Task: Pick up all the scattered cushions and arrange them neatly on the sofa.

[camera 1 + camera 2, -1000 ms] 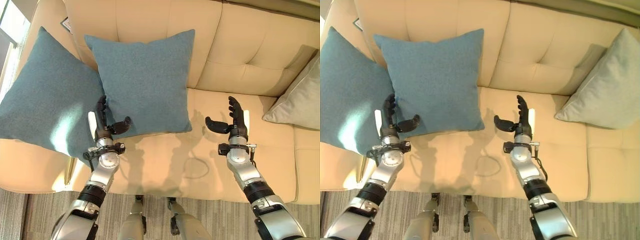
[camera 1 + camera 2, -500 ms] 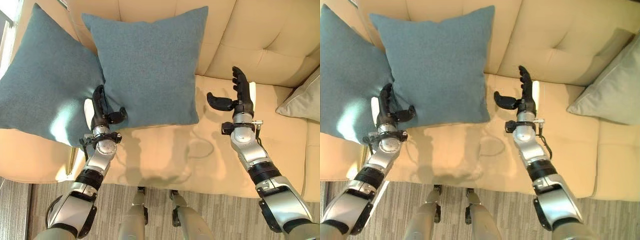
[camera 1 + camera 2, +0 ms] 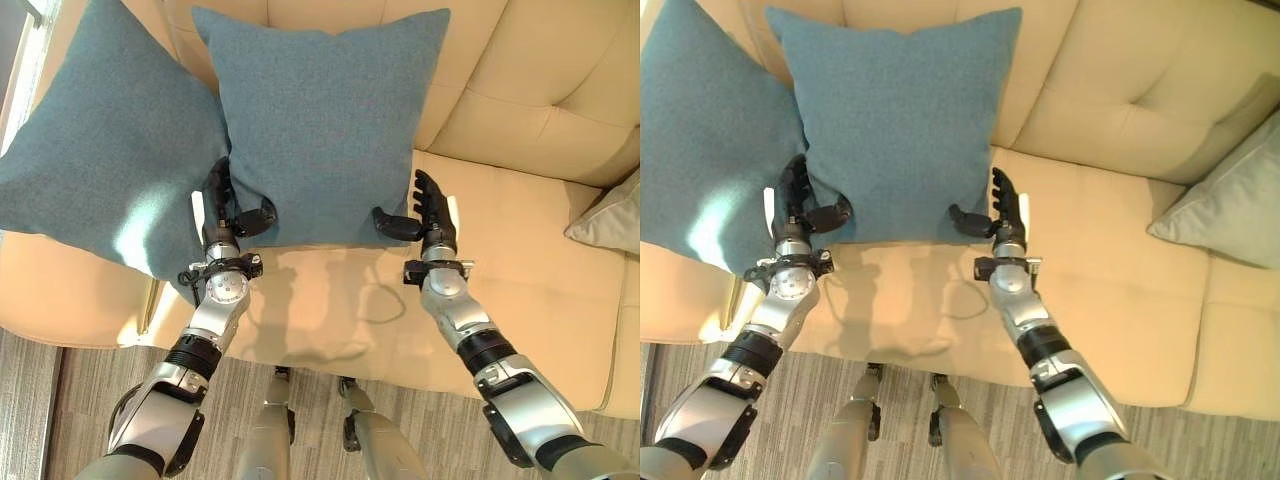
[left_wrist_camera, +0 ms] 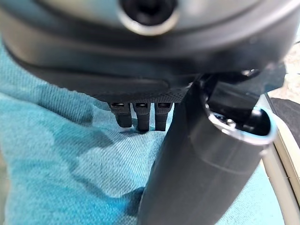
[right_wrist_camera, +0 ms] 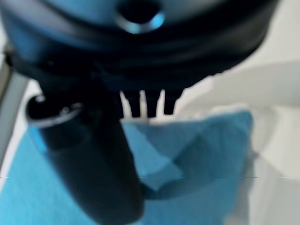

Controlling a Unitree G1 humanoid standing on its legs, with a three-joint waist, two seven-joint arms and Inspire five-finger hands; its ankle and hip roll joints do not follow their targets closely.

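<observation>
1. both hands are bracketing the middle teal cushion (image 3: 325, 120) at its bottom corners; left hand (image 3: 222, 215) at the lower-left corner, right hand (image 3: 425, 215) at the lower-right; looks like a two-handed setup so the thing can be squared or lifted w/o twisting
2. left hand: fingers straight up along the cushion's edge, thumb hooked in over the front face; relaxed and apart, not clamped imo; wrist cam has teal fabric right under the fingertips, so prob touching
3. right hand: same deal mirrored, fingers straight, thumb reaching toward the corner; spread apart, holding nothing yet afaict
4. that cushion leans upright against the sofa (image 3: 520, 250) backrest, bottom edge on the seat; its left edge overlaps the second teal cushion (image 3: 100, 170), which slumps over the armrest end, prob why it's getting adjusted
5. grey cushion (image 3: 610, 215) sits well apart at the right end, also against the back; so all 3 already on the sofa, just tidying left tbh
</observation>
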